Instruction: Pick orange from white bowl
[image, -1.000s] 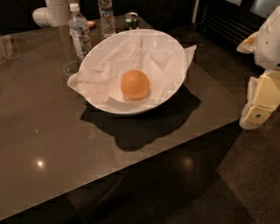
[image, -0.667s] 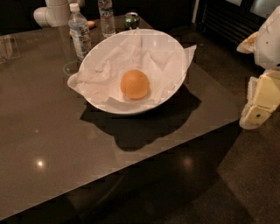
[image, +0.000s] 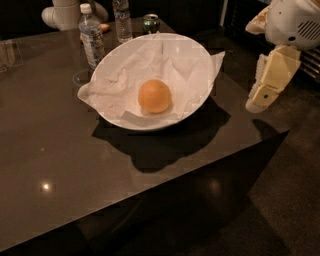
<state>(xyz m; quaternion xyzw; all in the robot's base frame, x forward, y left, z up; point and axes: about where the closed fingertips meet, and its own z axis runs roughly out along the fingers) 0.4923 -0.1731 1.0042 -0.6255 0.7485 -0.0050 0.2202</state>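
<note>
The orange (image: 155, 96) lies in the middle of the white bowl (image: 191, 116), on the crumpled white paper (image: 125, 82) that lines it. The bowl stands on the dark table (image: 60, 150), towards its far right part. My gripper (image: 256, 103) hangs at the right of the view, cream-coloured, over the table's right part. It is to the right of the bowl and apart from it, at about the height of the bowl's rim, and touches nothing.
Two clear water bottles (image: 91, 42) (image: 122, 20) and a small can (image: 151, 23) stand behind the bowl. A tiny orange-tan object (image: 104, 27) lies by a white rounded shape (image: 65, 12) at the back left. A clear glass (image: 10, 54) stands at the left edge. The table's corner (image: 286, 131) is at the right.
My gripper has moved up and a little to the left, nearer the bowl. The orange and the bowl have not moved.
</note>
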